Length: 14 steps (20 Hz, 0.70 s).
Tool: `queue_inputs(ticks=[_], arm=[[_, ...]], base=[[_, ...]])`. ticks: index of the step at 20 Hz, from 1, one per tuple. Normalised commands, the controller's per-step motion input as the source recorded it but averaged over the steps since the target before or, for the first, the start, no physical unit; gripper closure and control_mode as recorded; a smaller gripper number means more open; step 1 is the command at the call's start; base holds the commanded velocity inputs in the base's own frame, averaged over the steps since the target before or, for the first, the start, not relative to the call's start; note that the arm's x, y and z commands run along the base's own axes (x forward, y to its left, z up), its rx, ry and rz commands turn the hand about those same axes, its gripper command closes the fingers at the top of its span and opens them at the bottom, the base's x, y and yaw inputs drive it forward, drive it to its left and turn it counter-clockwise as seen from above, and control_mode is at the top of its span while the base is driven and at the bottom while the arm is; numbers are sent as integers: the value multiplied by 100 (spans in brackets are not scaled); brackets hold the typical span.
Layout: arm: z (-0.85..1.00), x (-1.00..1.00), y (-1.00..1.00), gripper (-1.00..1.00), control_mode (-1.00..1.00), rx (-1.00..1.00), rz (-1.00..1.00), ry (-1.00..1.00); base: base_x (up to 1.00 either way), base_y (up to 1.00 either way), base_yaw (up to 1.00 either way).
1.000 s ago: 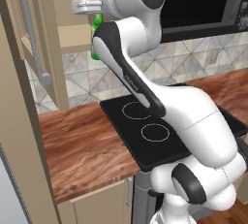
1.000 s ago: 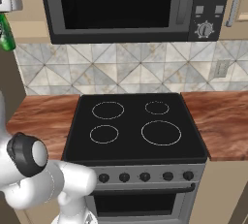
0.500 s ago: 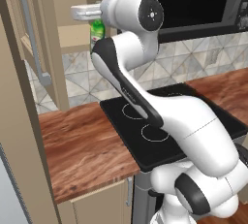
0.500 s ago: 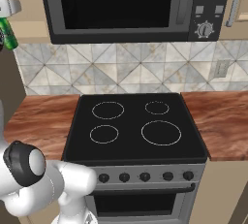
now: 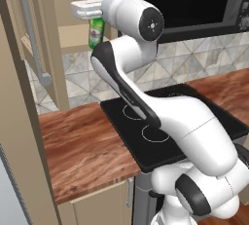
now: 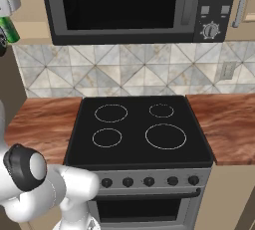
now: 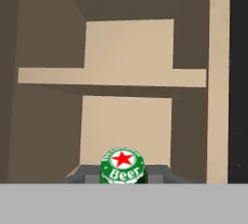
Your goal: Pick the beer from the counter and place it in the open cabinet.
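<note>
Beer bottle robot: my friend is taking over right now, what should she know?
Gripper: shut on the beer, held by its neck.
Beer: up off the counter, hanging at the mouth of the open cabinet; in the hand view its cap faces the camera.
Done: picked up and lifted.
Left: move it in over a shelf, set it down, let go.

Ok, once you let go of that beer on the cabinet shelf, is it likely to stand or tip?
The beer looks tall and slim with a narrow base, so it could tip if released tilted. It hangs roughly upright from the gripper, which helps. Its smooth round body would probably roll if it fell over. The open cabinet shelf looks flat, so a gentle upright release should hold.
</note>
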Motion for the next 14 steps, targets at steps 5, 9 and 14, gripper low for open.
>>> queue_inputs(ticks=[5,9,14], arm=[[0,6,0,100,-100,0,0,0],[0,22,3,100,-100,0,-1,0],[0,35,13,100,-100,0,-4,0]], base=[[0,0,0],[0,0,0],[0,0,0]])
